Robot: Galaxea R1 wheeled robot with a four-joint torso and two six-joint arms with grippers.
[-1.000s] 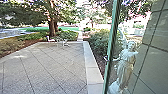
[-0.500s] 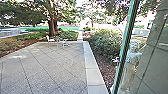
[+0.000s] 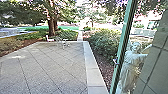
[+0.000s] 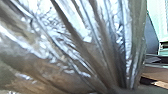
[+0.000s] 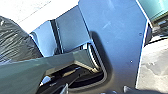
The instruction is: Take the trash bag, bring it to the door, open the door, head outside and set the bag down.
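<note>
The trash bag (image 4: pixel 82 47) is filling the near space at the robot's left wrist, its dark, shiny folds drawing tightly together, so the left gripper is probably carrying it, though how far open that claw is and what it is gripping I cannot tell; for the right gripper, I cannot tell either. The main risk is snagging: the green-edged glass door (image 3: pixel 123 45) is standing at 1 o'clock, and if it is swinging inward or the robot is veering right, it could be catching an arm or tearing the plastic. A loaded bag could also be slipping or dragging. A blurred pale figure, an angel statue (image 3: pixel 131 65), is showing at 2 o'clock by the door, so a right turn could be risking a bump. A pale kerb (image 3: pixel 92 75) is running from 12 towards 1 o'clock, with a bush (image 3: pixel 102 43) growing beyond it. Paving (image 3: pixel 50 67) is stretching openly from 10 to 12; a chair (image 3: pixel 50 39) and small table (image 3: pixel 64 43) are standing far off near 11, before a tree trunk (image 3: pixel 52 27).
</note>
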